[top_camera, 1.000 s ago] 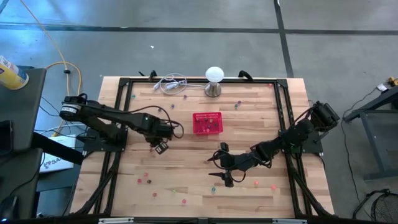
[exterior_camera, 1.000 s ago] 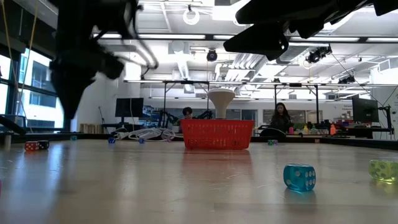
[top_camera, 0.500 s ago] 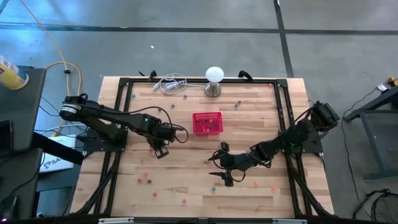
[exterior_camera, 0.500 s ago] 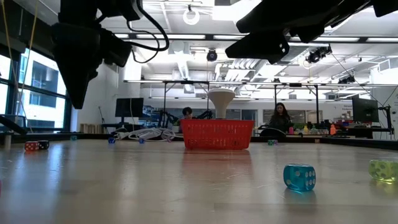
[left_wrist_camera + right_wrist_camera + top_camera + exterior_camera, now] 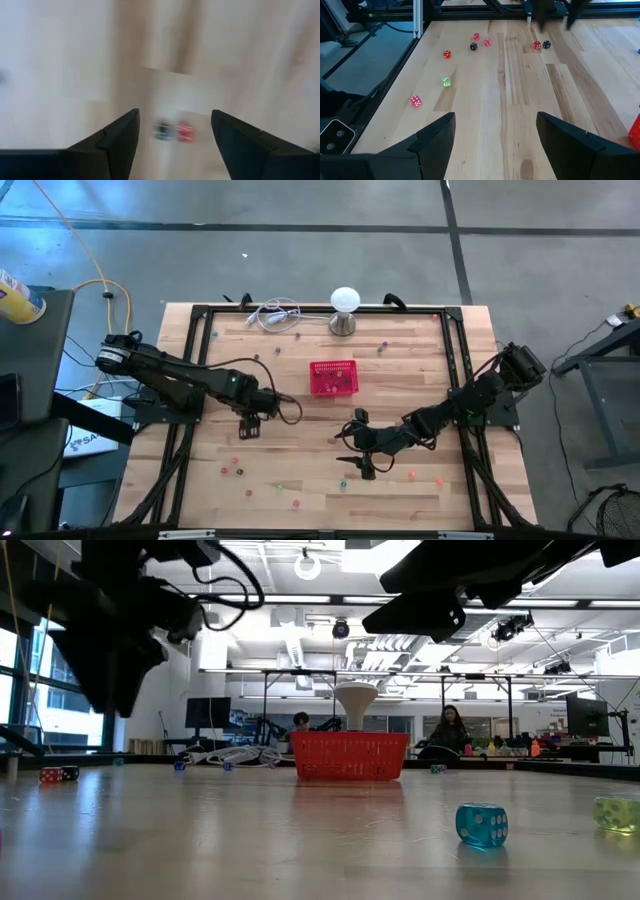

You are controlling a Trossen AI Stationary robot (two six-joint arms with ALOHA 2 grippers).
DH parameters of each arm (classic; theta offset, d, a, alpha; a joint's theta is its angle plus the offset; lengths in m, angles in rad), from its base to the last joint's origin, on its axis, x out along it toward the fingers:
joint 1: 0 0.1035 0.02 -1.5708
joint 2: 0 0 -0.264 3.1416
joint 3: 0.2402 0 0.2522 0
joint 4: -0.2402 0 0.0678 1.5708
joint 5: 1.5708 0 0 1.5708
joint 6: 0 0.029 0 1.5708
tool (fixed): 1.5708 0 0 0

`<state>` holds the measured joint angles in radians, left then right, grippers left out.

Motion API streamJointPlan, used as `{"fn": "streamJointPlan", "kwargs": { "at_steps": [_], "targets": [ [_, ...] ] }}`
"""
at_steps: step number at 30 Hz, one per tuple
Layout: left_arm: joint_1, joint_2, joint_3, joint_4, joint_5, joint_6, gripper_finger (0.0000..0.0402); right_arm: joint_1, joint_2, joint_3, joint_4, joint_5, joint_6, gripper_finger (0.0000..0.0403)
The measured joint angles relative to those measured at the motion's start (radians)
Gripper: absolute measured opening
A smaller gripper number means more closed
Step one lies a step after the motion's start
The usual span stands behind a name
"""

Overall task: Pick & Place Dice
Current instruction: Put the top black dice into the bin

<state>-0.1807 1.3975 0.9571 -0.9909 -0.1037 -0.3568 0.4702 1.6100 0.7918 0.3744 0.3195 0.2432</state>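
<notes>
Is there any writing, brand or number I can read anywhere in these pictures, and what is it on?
"SA": dark letters, cut off, on a white box on the floor left of the table, high view.
Yellow container at the far left, high view: has print, too small to read.
Dice on the table: pips only, no numerals; most too small to count.
Nothing else readable.

From straight overhead, one camera takes in my whole counter [image 5: 300,470] and both my arms, while another sits down at counter height, looking level across the wood past the red basket [image 5: 349,756] into the room behind. My left wrist camera stares close down between its own claw [image 5: 175,131] at a red die [image 5: 185,133] beside a dark die [image 5: 162,131], and my right wrist camera, looking across the counter from farther off, shares that same pair.
</notes>
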Motion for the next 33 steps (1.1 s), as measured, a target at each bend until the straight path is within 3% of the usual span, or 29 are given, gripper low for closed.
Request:
{"fn": "streamJointPlan", "kwargs": {
  "at_steps": [3,16,33],
  "targets": [
    [0.001,0.000,-0.026,-0.023,-0.061,0.061,0.0240,0.000,0.000,0.000,-0.001,0.000,0.000,0.0270],
    [-0.002,0.000,-0.171,0.021,-0.041,0.071,0.0241,0.000,0.000,0.000,-0.002,0.000,0.000,0.0270],
    [-0.026,0.000,-0.192,0.068,-0.042,0.056,0.0241,0.000,0.000,0.000,-0.003,0.000,0.000,0.0270]
  ]
}}
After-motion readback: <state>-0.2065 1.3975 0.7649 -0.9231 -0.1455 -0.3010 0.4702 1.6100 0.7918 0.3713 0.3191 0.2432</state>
